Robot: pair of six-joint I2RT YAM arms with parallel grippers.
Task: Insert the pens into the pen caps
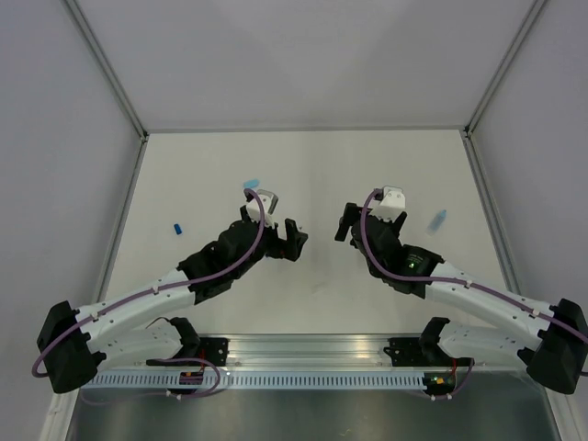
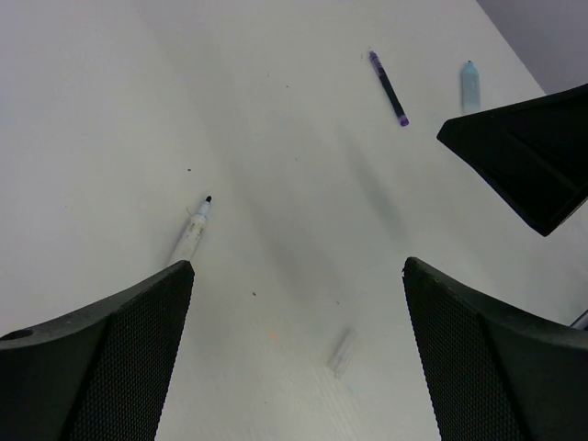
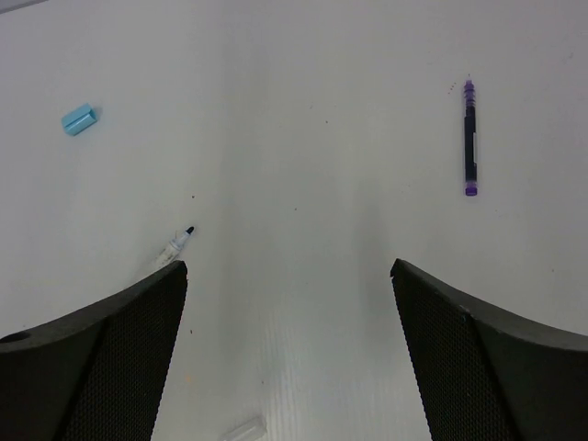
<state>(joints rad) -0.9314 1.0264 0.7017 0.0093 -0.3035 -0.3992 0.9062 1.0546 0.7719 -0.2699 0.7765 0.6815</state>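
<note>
One white table [image 1: 303, 165] bears all items. The left gripper [image 2: 299, 266] and right gripper [image 3: 288, 266] are held above it, jaws spread wide, nothing gripped. A whitish pen [image 2: 191, 234] lies just beside one fingertip in each wrist view; a black, purple-ended pen [image 3: 469, 138] lies farther ahead. One light blue cap [image 1: 250, 185] lies near the left wrist, a dark blue cap [image 1: 176, 227] well apart to its left.

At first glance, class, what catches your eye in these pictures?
The left arm and right arm reach toward each other mid-table, jaws wide open and empty. On the white table below lie a black pen with purple ends and a whitish pen, with a light blue cap lying apart.
</note>
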